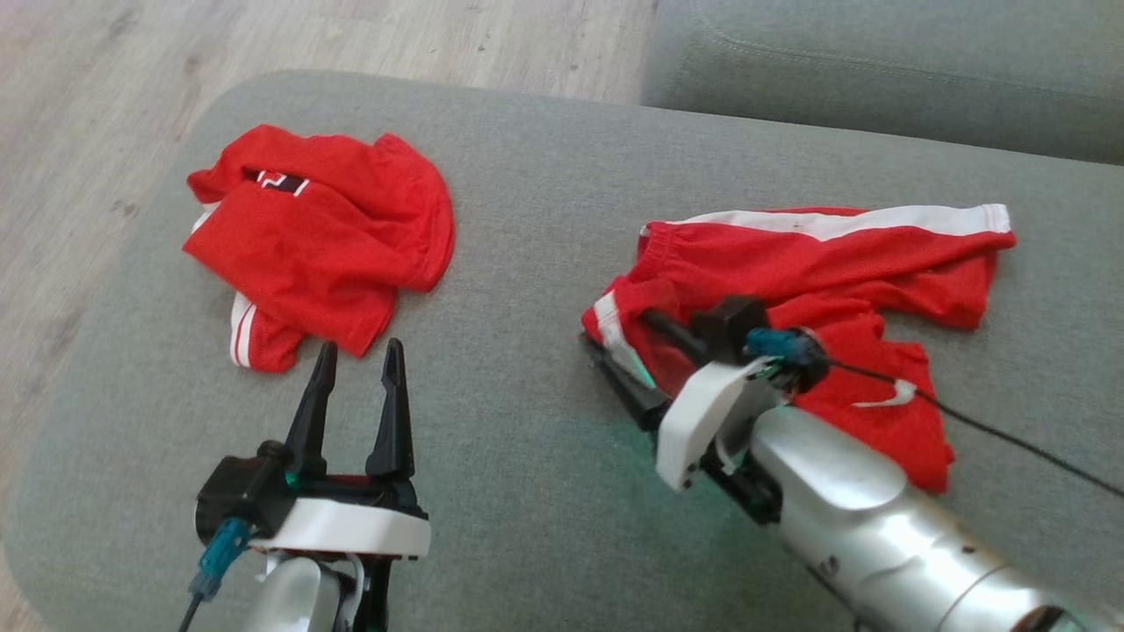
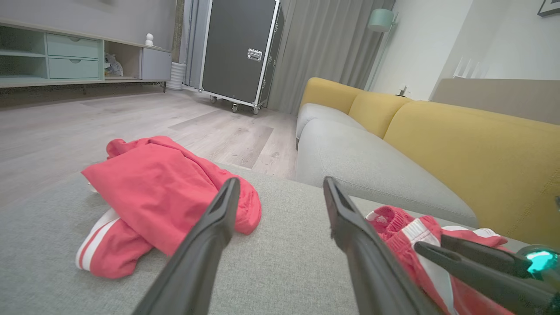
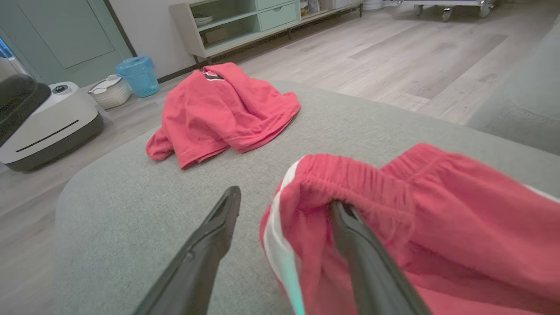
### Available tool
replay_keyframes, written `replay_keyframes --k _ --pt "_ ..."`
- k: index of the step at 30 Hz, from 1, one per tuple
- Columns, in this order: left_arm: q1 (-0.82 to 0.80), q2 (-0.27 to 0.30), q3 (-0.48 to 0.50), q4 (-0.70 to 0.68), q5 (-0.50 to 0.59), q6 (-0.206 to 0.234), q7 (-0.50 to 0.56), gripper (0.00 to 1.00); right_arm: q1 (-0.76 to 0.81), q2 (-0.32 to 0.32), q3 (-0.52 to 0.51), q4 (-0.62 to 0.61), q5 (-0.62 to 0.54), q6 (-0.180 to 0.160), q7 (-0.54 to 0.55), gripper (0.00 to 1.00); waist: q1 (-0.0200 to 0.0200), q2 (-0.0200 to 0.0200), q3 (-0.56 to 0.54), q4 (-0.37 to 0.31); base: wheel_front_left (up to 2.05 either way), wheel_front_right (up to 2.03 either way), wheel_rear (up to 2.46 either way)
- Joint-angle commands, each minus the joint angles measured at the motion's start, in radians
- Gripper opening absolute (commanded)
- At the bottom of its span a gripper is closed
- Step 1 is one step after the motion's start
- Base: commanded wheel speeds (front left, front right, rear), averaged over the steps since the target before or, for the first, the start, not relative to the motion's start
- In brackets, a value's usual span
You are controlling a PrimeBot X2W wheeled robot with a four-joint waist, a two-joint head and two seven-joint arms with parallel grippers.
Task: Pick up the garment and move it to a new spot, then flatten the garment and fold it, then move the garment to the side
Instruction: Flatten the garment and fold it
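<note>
A red garment, shorts with white side stripes [image 1: 834,263], lies crumpled on the right of the grey cushion [image 1: 527,263]. My right gripper [image 1: 615,326] is open at its waistband corner. In the right wrist view [image 3: 285,197] one finger is tucked under the elastic waistband of the shorts [image 3: 437,218], and the other rests over bare cushion. A red shirt [image 1: 325,246] lies bunched at the far left of the cushion. Just short of its near hem, my left gripper [image 1: 361,347] stands open and holds nothing. The left wrist view shows the left gripper [image 2: 281,180], shirt [image 2: 162,188], shorts [image 2: 393,223] and right gripper [image 2: 428,241].
The cushion's rounded edge drops to wooden floor [image 1: 88,132] on the left and far side. Another grey seat [image 1: 878,61] adjoins at the far right, with yellow backrests [image 2: 459,144]. A black wheeled case [image 2: 240,48], a shelf unit [image 2: 65,57], a white appliance [image 3: 48,127] and a blue bin [image 3: 140,76] stand on the floor.
</note>
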Motion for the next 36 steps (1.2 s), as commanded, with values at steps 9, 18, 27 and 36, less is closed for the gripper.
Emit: replay_keyframes --k 9,18,27,36 --pt "-0.008 0.004 0.062 -0.046 0.009 -0.005 -0.009 1.00 -0.027 -0.143 0.004 -0.058 0.021 0.007 -0.039 1.00 0.0000 0.0000 -0.053 -0.070 0.00 0.00 0.00" --pt "0.013 0.004 0.078 -0.059 0.011 -0.007 -0.009 1.00 0.073 -0.210 -0.380 -0.113 -0.051 0.007 -0.072 1.00 0.0000 0.0000 -0.084 -0.109 0.00 0.00 0.00" --pt "0.034 0.004 0.093 -0.079 -0.006 -0.009 -0.009 1.00 0.491 -0.076 -0.847 -0.449 -0.375 0.007 -0.073 1.00 0.0000 0.0000 -0.076 -0.146 0.00 0.00 0.00" --pt "0.023 0.004 0.078 -0.076 0.002 -0.013 -0.009 1.00 0.536 -0.019 -0.908 -0.505 -0.511 0.007 -0.065 1.00 0.0000 0.0000 -0.051 -0.142 0.00 0.00 0.00"
